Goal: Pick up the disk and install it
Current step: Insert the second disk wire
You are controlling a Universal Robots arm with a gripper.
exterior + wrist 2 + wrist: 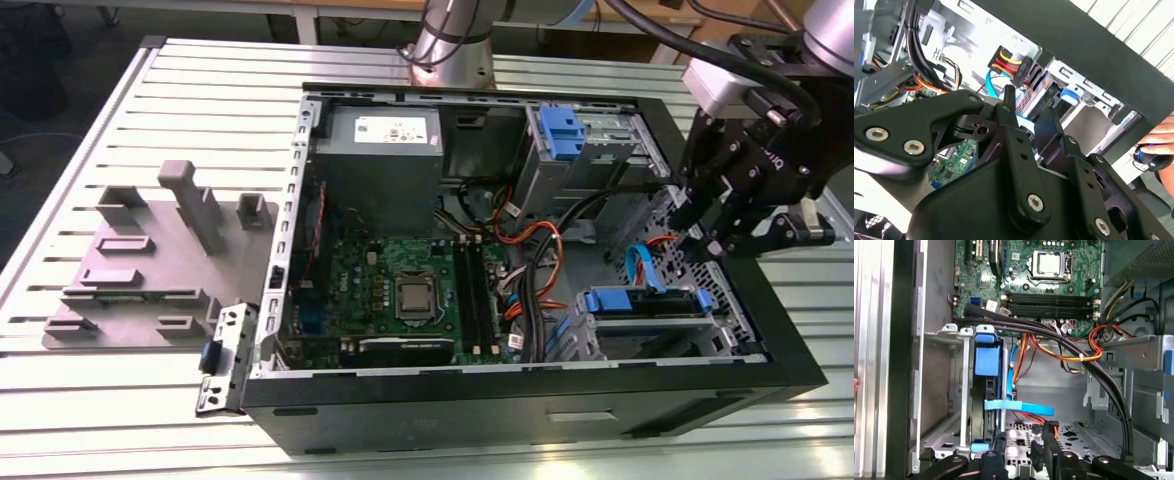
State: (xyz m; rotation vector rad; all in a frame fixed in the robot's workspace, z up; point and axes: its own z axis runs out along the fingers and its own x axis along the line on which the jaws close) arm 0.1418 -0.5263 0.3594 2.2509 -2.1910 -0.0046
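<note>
claw [1024, 460] fingers sit a little apart, nothing held, hovering over the open pc case's end edge beside the drive cage. disk [988, 390] in its blue carrier sits in that cage, near the case's corner.

So the open computer case [534, 390] sits on the slatted table [80, 150], motherboard [400, 290] inside it, disk [643, 303] in the bay toward the exterior view's right, gripper [714, 240] just beside that bay.
</note>
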